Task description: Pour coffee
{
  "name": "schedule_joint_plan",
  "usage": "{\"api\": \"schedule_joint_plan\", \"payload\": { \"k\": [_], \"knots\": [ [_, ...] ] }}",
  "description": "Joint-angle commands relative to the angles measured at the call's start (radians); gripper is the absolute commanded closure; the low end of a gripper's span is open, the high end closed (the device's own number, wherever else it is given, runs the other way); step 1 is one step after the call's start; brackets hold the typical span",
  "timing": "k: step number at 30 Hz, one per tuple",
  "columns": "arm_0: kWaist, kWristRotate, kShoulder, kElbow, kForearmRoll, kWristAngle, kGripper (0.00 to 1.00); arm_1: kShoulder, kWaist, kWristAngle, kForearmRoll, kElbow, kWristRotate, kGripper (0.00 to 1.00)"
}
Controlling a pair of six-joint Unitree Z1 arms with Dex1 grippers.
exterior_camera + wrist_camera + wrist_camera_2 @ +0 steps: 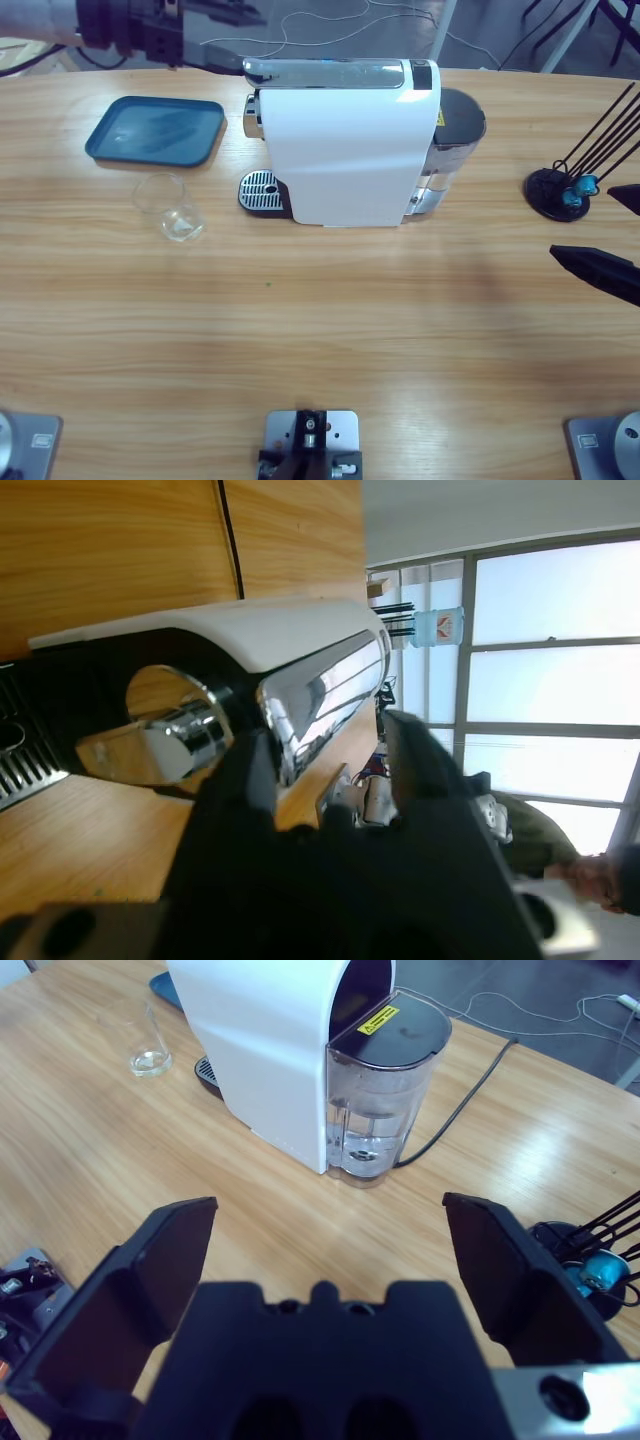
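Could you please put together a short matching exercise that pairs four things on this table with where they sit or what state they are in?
Things:
1. glass cup
2. blue tray
3. water tank
4. right gripper

Places or states:
A. fixed to the back of the white coffee machine, partly filled with clear water
B. jaws wide apart, holding nothing
C. standing on the table beside the machine's drip grille
D. lying flat near the table's far edge, beyond the cup

Pairs: 1-C, 2-D, 3-A, 4-B
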Motion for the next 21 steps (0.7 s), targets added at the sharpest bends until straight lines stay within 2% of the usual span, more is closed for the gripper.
{"api": "schedule_joint_plan", "payload": {
  "k": [1, 8, 16, 18, 19, 20, 21],
  "knots": [
    [-0.017, 0.005, -0.077, 0.036, -0.002, -0.009, 1.000, -0.022, 0.005, -0.010, -0.012, 0.038, 0.007, 0.000],
    [-0.028, 0.007, -0.132, 0.010, -0.002, -0.012, 1.000, -0.032, 0.005, -0.012, -0.016, 0.042, 0.007, 0.000],
    [-0.063, 0.018, -0.122, -0.120, 0.041, 0.016, 1.000, -0.043, 0.005, -0.010, -0.018, 0.043, 0.009, 0.000],
    [-0.068, 0.103, -0.150, -0.143, 0.130, 0.085, 1.000, -0.060, 0.005, -0.020, 0.068, -0.007, 0.040, 0.000],
    [-0.084, 0.185, -0.174, -0.172, 0.225, 0.163, 0.747, -0.064, 0.005, -0.031, 0.142, -0.049, 0.066, 0.000],
    [-0.115, 0.275, -0.211, -0.196, 0.321, 0.303, 0.297, -0.056, 0.005, -0.060, 0.236, -0.106, 0.098, 0.000],
    [-0.143, 0.348, -0.244, -0.199, 0.374, 0.430, 0.129, -0.040, 0.005, -0.114, 0.308, -0.146, 0.134, 0.000]
  ]
}}
